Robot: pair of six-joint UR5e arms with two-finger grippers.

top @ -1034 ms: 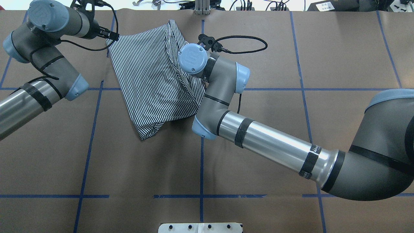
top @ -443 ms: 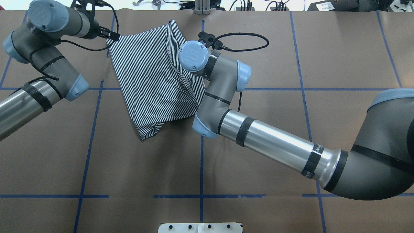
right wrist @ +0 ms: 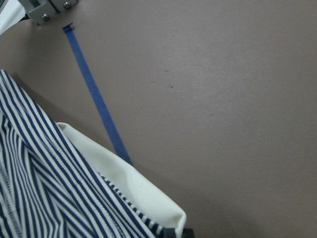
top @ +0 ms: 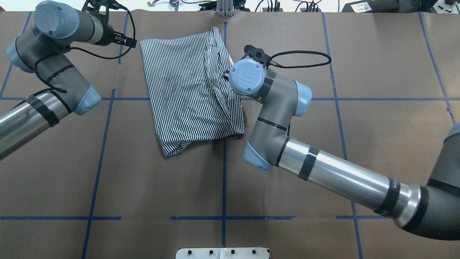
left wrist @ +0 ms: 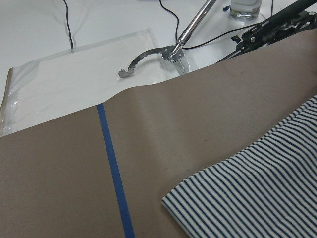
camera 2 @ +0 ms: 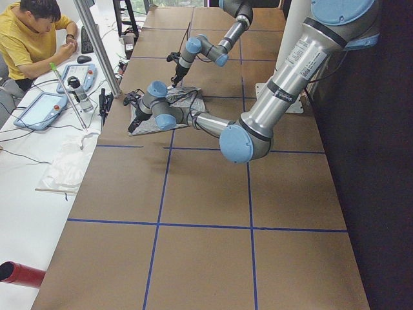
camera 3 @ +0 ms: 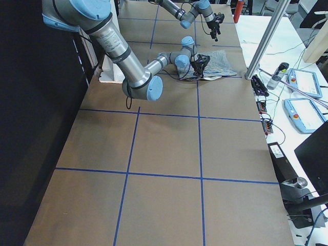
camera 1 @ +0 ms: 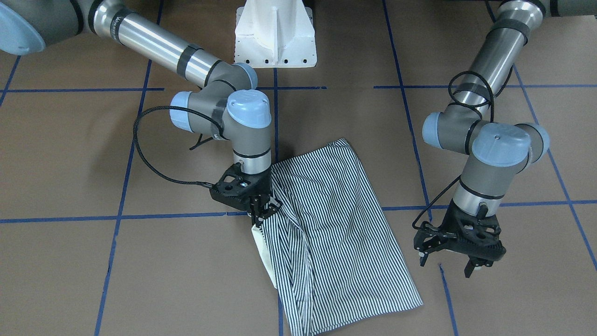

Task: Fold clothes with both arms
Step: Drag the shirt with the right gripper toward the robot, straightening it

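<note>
The striped polo shirt [top: 187, 93] lies partly folded on the brown table, at the far middle. In the front-facing view the shirt [camera 1: 336, 224] runs slantwise, with its cream collar [camera 1: 261, 238] at its edge. My right gripper [camera 1: 264, 208] is shut on the shirt's edge by the collar. The right wrist view shows that collar [right wrist: 129, 183] and the stripes [right wrist: 44, 188] close up. My left gripper [camera 1: 445, 263] is open and empty, hovering just off the shirt's far corner [left wrist: 262, 193]. In the overhead view the left gripper [top: 129, 40] stands a short gap left of the shirt.
A white pedestal [camera 1: 275, 32] stands at the robot's side of the table. Blue tape lines [top: 223, 187] cross the brown paper. Beyond the far edge are a plastic sheet and a metal tool [left wrist: 158, 52]. An operator [camera 2: 32, 39] sits at a side table.
The right arm has dragged the shirt to the right. The left gripper is still open, and the shirt's far corner now lies apart from it.
</note>
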